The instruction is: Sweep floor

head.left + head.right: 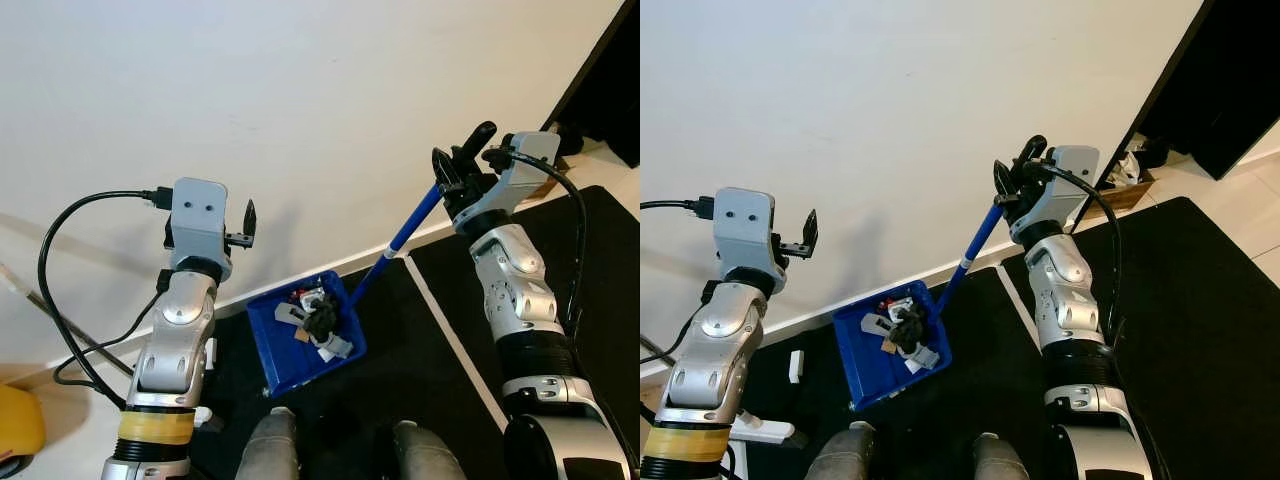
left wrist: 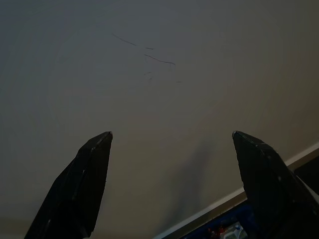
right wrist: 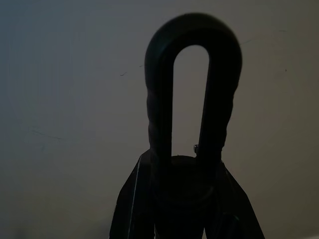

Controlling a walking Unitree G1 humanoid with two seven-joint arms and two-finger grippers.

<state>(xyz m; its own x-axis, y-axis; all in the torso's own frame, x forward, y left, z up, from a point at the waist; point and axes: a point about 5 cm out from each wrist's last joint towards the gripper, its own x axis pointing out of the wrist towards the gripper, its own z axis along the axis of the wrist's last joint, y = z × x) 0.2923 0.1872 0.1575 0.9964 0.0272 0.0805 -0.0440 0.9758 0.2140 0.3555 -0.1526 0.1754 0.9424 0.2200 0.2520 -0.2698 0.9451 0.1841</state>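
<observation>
A: Biggest first?
B: White wall (image 1: 300,90) across the top, black mat (image 1: 420,380) along the bottom.
A: Task thing?
B: Blue dustpan (image 1: 275,345), lower centre, on the mat against the wall, tipped up, scraps (image 1: 320,320) inside. Its blue handle (image 1: 405,235) slants to the upper right.
A: Who's got it?
B: Right gripper (image 1: 462,172), upper right, fingers clamped round the handle's black loop end (image 3: 192,99).
A: Left?
B: Left gripper (image 2: 172,184), left of centre, facing the wall, fingers spread wide, holding nothing.
A: Handling?
B: Looks like light rigid plastic; the long handle means leverage, so the pan may swing. Loose scraps could spill if tipped. The top grip seems the right hold.
</observation>
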